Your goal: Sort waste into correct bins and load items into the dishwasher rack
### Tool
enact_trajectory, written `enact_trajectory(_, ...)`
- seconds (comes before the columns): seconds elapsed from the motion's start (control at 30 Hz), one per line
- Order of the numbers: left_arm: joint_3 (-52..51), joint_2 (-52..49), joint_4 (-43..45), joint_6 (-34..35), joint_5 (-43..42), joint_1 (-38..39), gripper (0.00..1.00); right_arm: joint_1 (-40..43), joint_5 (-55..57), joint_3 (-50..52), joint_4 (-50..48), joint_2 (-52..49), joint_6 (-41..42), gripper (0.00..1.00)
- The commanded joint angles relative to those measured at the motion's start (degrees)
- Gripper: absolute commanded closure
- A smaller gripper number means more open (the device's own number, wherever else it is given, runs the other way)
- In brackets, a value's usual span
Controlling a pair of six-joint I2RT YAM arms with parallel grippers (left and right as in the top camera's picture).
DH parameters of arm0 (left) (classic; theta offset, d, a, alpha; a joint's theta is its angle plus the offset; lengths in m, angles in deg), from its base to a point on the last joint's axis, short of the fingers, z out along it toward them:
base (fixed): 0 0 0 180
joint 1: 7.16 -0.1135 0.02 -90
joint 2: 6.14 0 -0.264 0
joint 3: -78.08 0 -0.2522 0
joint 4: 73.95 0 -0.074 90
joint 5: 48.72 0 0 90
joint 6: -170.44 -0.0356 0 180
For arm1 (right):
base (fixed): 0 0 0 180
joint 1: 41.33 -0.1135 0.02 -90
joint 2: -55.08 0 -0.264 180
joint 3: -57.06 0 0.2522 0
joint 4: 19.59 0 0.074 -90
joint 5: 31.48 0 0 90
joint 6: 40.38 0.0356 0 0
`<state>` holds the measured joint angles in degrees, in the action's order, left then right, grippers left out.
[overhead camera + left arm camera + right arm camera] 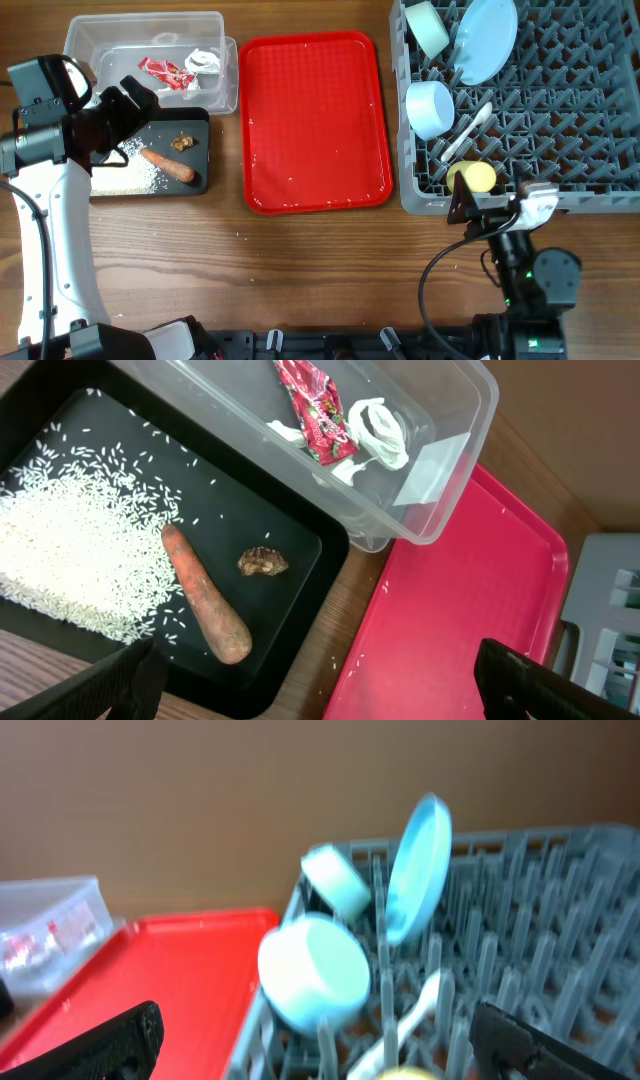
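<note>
In the blurred view, the grey dishwasher rack (560,920) held a pale blue plate (418,865) upright, a pale green bowl (335,880) beside it, and a pale blue bowl (312,972) and white spoon (418,1010) nearer. A red tray (150,980) lay just left.

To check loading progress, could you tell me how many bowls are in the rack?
2: pale green bowl in the rack's far left corner, pale blue bowl nearer along its left edge.

Wooden table (320,270) carrying four containers.
Black tray (203,150) lies below the left fingers (120,685), clear tub (100,40) just beyond them; red tray (315,120) sits between both pairs; grey rack (580,150) stands ahead of the right fingers (110,1035).
</note>
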<state>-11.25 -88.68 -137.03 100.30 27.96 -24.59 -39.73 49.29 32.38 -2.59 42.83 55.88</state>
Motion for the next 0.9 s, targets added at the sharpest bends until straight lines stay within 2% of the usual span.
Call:
enact_trajectory(0.0,0.4,0.0,0.2,0.1,-0.1,-0.3,0.0,-0.3,-1.8,6.4,-2.0,5.9,3.0,0.0)
enact_trajectory(0.17,0.4,0.0,0.2,0.1,-0.1,-0.3,0.0,-0.3,0.2,10.6,-4.3,11.9,2.8,0.0)
enact_trajectory(0.87,0.4,0.0,0.2,0.1,-0.1,-0.3,0.0,-0.3,1.0,10.6,-3.9,12.0,2.8,0.0)
